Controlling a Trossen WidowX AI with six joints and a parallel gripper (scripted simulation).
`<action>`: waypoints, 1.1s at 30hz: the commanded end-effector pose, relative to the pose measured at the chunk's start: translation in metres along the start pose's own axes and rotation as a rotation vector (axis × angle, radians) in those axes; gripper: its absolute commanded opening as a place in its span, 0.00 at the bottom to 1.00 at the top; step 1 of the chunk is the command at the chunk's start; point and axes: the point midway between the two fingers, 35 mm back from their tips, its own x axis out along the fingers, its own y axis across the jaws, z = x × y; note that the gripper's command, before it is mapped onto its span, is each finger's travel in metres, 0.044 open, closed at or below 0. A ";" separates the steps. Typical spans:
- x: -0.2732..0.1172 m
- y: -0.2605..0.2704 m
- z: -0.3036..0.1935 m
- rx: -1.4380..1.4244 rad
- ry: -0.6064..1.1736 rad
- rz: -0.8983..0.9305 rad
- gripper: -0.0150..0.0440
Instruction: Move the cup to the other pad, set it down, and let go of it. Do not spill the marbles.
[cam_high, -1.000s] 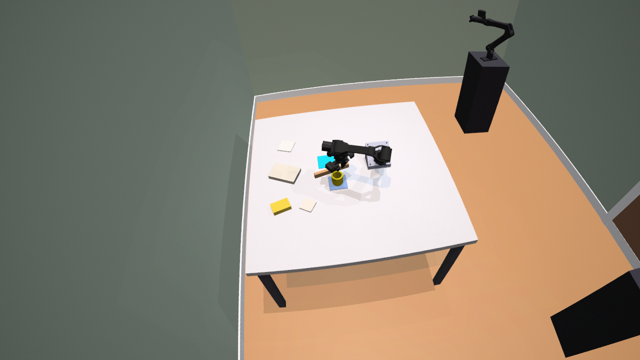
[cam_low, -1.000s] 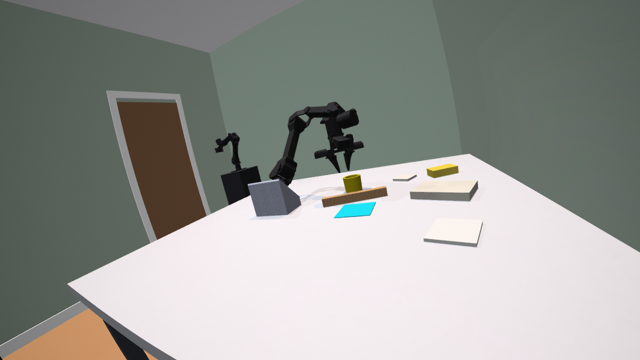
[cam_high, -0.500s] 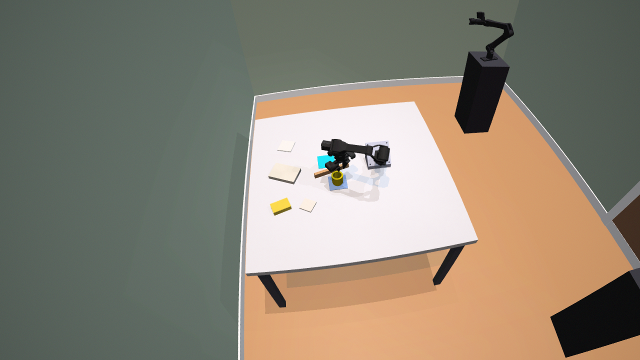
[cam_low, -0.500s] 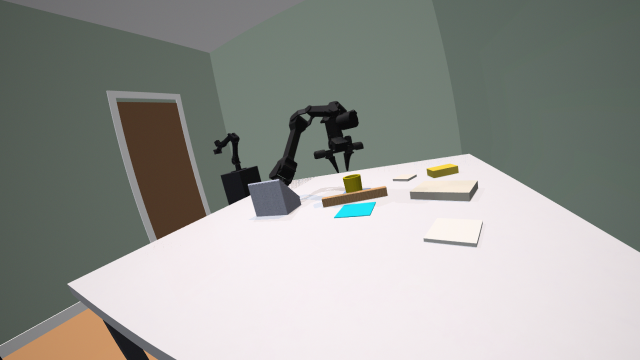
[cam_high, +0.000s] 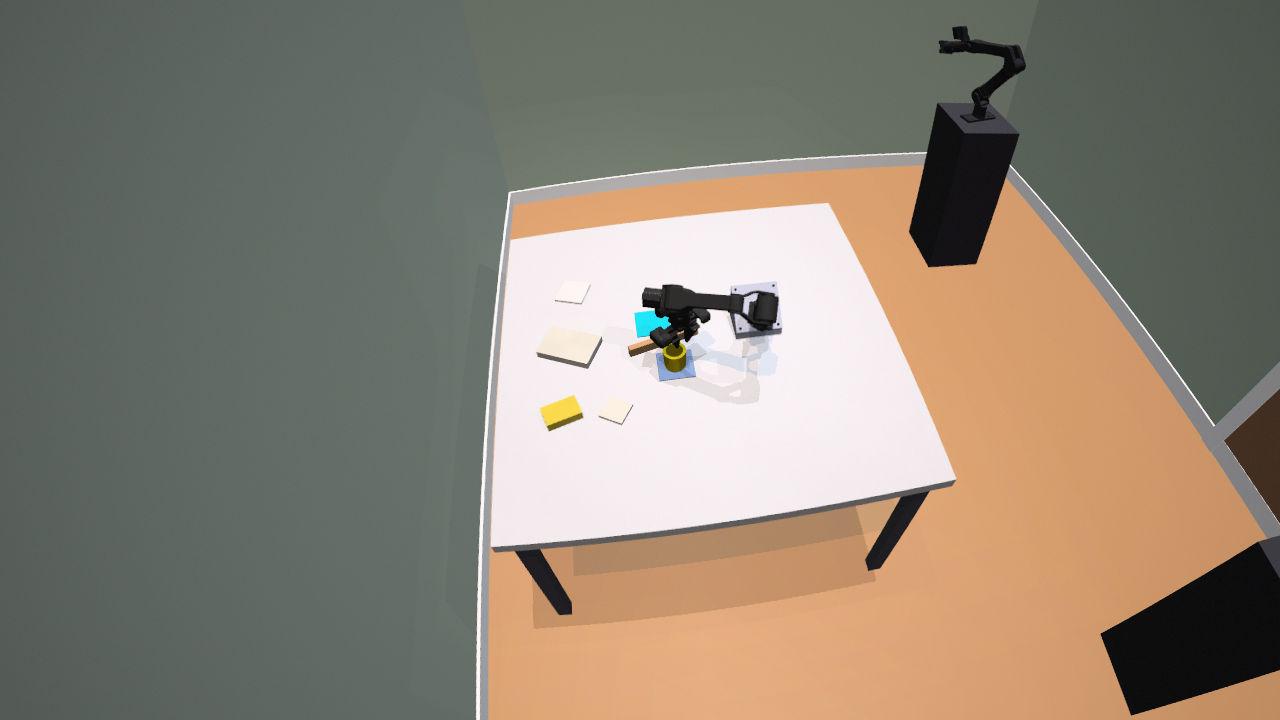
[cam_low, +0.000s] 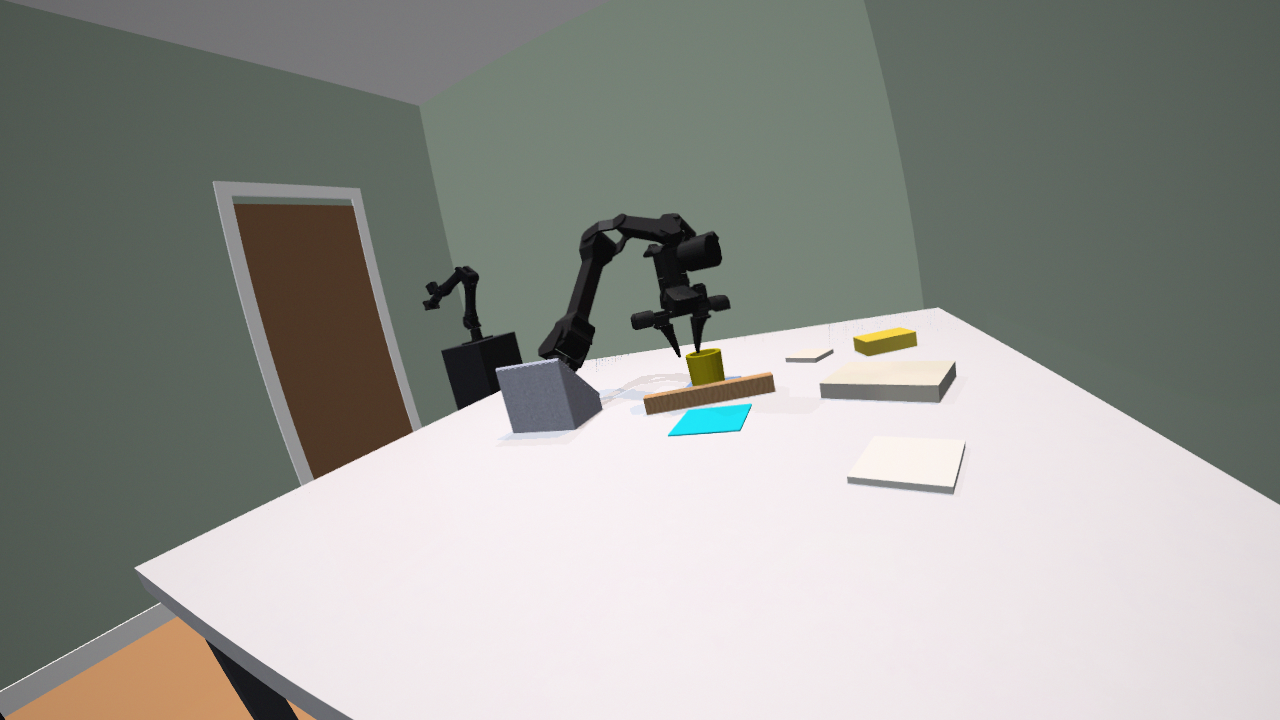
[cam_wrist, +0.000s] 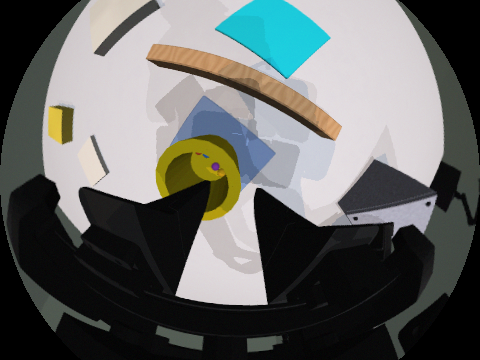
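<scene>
The yellow cup (cam_high: 674, 360) (cam_low: 705, 368) (cam_wrist: 162, 172) stands upright on the blue pad (cam_high: 665, 373) (cam_wrist: 257, 152). Several small marbles (cam_wrist: 215, 166) lie inside it. The cyan pad (cam_high: 646, 325) (cam_low: 711, 420) (cam_wrist: 280, 30) lies bare beyond a wooden bar (cam_high: 640, 347) (cam_low: 709, 394) (cam_wrist: 240, 77), which lies between the two pads. My gripper (cam_high: 676, 343) (cam_low: 688, 352) (cam_wrist: 232, 190) is partly open and empty, fingers pointing down close by the cup's rim. In the wrist view one fingertip overlaps the cup's mouth and the other is right of the cup; whether either touches it is unclear.
A thick cream slab (cam_high: 569, 344) (cam_low: 886, 385), two thin cream tiles (cam_high: 572, 291) (cam_high: 615, 411) and a yellow block (cam_high: 561, 411) (cam_low: 885, 341) (cam_wrist: 61, 124) lie away from the cup. The arm's grey base block (cam_low: 541, 398) stands on the table. Another arm stands on a pedestal (cam_high: 962, 188).
</scene>
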 end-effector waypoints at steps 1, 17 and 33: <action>0.009 0.000 -0.001 0.004 0.005 0.000 0.54; 0.035 -0.001 -0.002 0.003 0.007 0.001 0.54; 0.039 -0.001 -0.002 -0.001 0.005 0.001 0.48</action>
